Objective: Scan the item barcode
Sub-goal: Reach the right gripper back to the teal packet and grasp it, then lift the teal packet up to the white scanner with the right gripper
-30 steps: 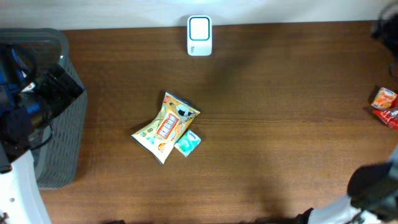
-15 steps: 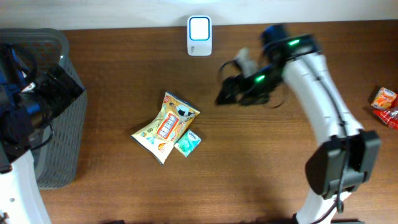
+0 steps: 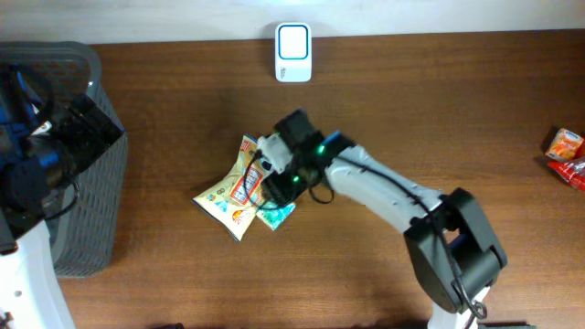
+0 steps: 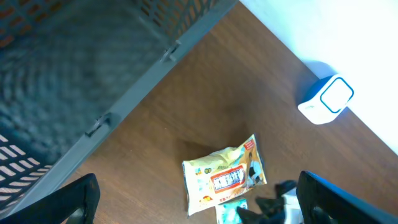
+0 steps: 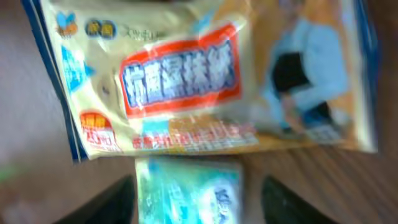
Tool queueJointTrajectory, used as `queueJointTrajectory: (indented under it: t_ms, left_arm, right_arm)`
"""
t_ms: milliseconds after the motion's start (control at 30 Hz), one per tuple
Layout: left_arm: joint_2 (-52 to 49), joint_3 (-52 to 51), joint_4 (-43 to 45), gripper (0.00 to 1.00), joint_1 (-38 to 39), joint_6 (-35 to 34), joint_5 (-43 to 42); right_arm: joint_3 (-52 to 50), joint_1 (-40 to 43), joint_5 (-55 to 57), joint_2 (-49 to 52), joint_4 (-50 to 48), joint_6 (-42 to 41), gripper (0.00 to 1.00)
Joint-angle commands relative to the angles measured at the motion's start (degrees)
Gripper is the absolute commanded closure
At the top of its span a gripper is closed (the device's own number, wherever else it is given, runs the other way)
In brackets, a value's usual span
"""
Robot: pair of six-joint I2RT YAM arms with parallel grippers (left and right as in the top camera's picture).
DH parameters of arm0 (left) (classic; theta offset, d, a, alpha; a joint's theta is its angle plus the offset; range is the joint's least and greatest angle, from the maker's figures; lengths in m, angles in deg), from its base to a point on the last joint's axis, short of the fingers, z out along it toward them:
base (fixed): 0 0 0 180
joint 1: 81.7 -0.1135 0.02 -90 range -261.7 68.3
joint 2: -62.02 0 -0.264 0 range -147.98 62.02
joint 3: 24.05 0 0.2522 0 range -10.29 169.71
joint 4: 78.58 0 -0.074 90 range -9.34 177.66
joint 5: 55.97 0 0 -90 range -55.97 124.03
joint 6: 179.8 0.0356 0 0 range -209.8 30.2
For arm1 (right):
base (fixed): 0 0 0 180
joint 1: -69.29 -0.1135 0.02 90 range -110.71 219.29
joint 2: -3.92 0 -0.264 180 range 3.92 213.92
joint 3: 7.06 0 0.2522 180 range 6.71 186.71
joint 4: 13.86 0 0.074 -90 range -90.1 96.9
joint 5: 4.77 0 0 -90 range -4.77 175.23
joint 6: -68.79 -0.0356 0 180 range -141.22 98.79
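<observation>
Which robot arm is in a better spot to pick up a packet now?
Right. The right gripper hangs open directly over the yellow packet and small teal packet, while the left gripper sits far off by the basket.

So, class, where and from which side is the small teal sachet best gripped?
By its two free side edges, from straight above: the small teal sachet lies flat on the wooden table, one edge against the yellow wipes packet; the right gripper's jaws straddle it.

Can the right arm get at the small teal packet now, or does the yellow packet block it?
Probably yes. The right tool is open just above the teal packet, one finger each side; the yellow packet lies beside it.
</observation>
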Motion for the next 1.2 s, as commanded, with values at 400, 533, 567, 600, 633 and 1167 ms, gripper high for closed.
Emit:
queueJointTrajectory:
  t_ms: [400,533,567,600,633,1167]
  left_arm:
    - [0.1,0.0,0.1,0.01,-0.2,-0.5,-0.2]
    - [0.1,0.0,0.1,0.01,-0.2,-0.5,-0.2]
    - [0.1,0.0,0.1,0.01,-0.2,-0.5,-0.2]
    - [0.1,0.0,0.1,0.01,-0.2,-0.5,-0.2]
    - [0.1,0.0,0.1,0.01,-0.2,-0.5,-0.2]
    - [0.1,0.0,0.1,0.01,-0.2,-0.5,-0.2]
  right_arm:
    - [-5.2,-0.3,1.1,-2.1,7.6,-14.5,0.61]
    - [1.2,-0.3,2.6,-5.9,18.7,-13.7,0.59]
    - [3.2,-0.3,2.8,-6.6,20.7,-12.2,0.57]
    - [4.9,-0.3,2.8,-7.0,21.4,-10.6,0.55]
    - [6.6,-0.3,2.8,-7.2,21.0,-7.8,0.54]
    - [7.3,-0.4,-5.2,8.8,9.1,-5.6,0.96]
